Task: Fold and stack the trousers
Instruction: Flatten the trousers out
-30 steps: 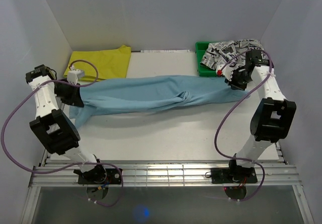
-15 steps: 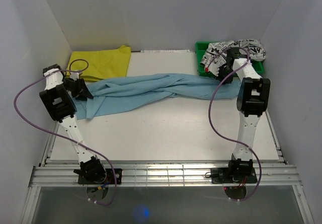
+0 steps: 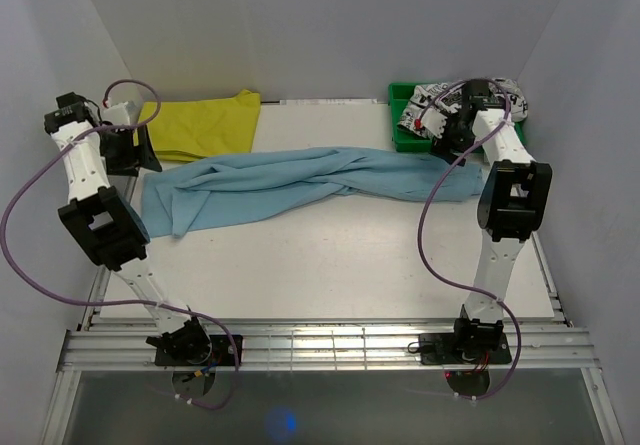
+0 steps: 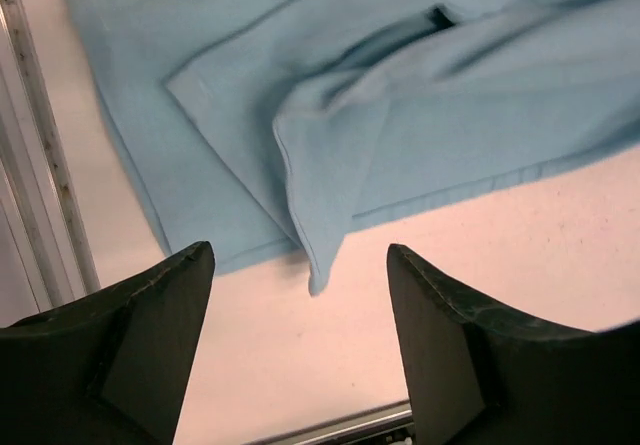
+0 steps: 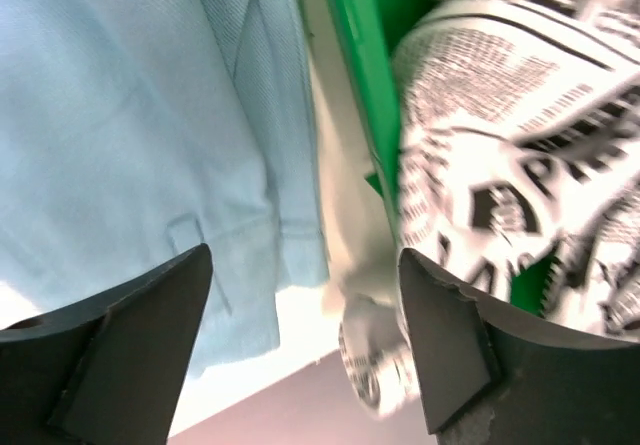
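Observation:
The light blue trousers [image 3: 300, 180] lie rumpled and partly doubled over across the table, from the left edge to just in front of the green bin. My left gripper [image 3: 128, 150] hovers over their left end, open and empty. In the left wrist view the trousers [image 4: 330, 95] lie beyond the open left gripper [image 4: 300, 255], with bare table between the fingers. My right gripper [image 3: 447, 137] hangs open above the trousers' right end, beside the bin. The right wrist view shows the trousers [image 5: 130, 115] on the left and nothing held in the right gripper [image 5: 305, 255].
A yellow garment [image 3: 205, 123] lies flat at the back left. A green bin [image 3: 402, 115] at the back right holds a black-on-white printed garment [image 3: 465, 97], seen close in the right wrist view as the printed garment [image 5: 500, 95]. White walls enclose the table [image 3: 330, 255].
Both grippers have opened and let go of the trousers, which dropped from a stretched span into a rumpled lie on the table. Both arms have drawn back toward the far corners.

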Robot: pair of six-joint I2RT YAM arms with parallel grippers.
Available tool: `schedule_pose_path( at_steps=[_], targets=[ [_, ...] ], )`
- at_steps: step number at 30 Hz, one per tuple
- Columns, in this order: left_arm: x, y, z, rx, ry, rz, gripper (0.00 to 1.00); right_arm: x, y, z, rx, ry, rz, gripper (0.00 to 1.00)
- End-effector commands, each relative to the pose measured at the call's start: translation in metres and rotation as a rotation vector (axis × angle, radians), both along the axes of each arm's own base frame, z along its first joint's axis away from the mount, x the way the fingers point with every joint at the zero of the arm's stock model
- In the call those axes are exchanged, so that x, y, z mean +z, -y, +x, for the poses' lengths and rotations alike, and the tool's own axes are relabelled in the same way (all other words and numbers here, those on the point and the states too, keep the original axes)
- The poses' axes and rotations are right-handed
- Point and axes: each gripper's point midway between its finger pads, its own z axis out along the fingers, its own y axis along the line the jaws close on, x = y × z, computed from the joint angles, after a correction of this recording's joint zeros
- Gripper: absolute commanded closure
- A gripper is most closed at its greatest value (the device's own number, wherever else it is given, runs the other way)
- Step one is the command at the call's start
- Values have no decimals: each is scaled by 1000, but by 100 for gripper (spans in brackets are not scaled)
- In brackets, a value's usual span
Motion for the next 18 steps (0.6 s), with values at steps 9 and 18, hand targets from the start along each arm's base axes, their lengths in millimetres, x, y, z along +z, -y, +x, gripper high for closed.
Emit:
schedule_pose_path(
  at_steps=[9,18],
  targets=[
    [-59,52,-93,-32,-168,-55,19,18,-35,-73,-1,-164,141,31],
    [-87,57,-94,2,-187,-70,19,-19,-71,-93,25,-231,159,37]
  ],
)
